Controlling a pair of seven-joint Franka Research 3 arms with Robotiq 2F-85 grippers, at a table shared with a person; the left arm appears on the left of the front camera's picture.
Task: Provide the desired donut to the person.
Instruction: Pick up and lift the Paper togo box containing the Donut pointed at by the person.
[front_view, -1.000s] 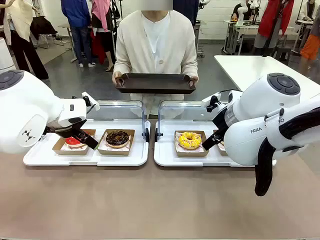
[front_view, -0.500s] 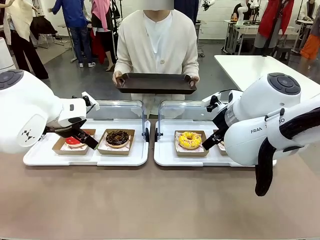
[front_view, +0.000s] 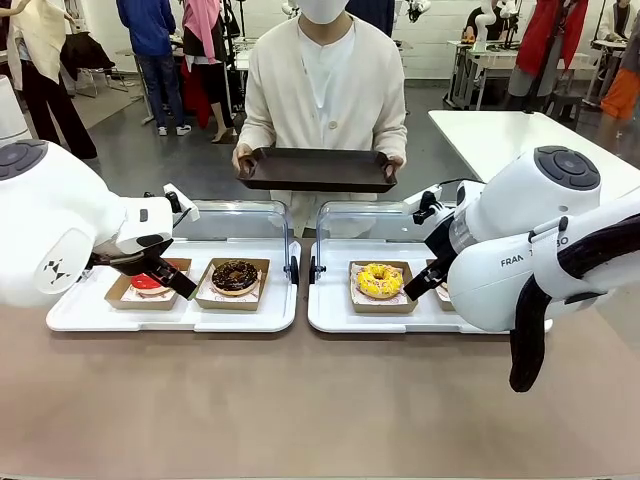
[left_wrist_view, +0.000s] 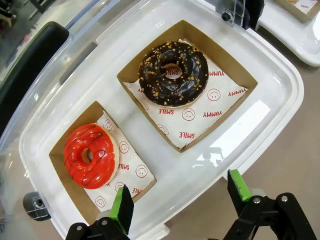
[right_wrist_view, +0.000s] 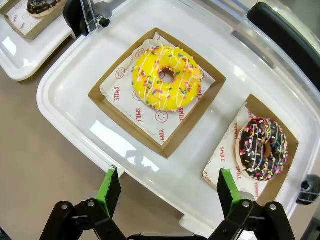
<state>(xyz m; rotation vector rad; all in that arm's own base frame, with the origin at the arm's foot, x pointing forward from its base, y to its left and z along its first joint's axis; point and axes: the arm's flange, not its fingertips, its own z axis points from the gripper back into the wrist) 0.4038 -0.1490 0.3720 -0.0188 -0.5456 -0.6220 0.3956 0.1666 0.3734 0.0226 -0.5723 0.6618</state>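
Observation:
The person (front_view: 325, 85) stands at the far side holding a dark tray (front_view: 315, 168) in both hands. A red-glazed donut (left_wrist_view: 90, 155) and a chocolate donut with nut bits (left_wrist_view: 173, 73) lie in paper boxes on the left white tray (left_wrist_view: 280, 75). My left gripper (left_wrist_view: 180, 192) hovers open over that tray's near rim, above the boxes (front_view: 165, 275). A yellow sprinkled donut (right_wrist_view: 166, 78) and a dark sprinkled donut (right_wrist_view: 263, 148) lie on the right white tray (right_wrist_view: 60, 85). My right gripper (right_wrist_view: 168, 181) hangs open over its near edge, holding nothing.
Clear hinged lids (front_view: 235, 215) stand raised behind both trays. In the front view my right arm (front_view: 520, 250) hides the right tray's far end. Bare brown tabletop (front_view: 300, 400) lies in front. A white table (front_view: 520, 135) stands at the back right.
The person has shifted slightly to the right with the dark tray. Both arms and all donuts have stayed where they were.

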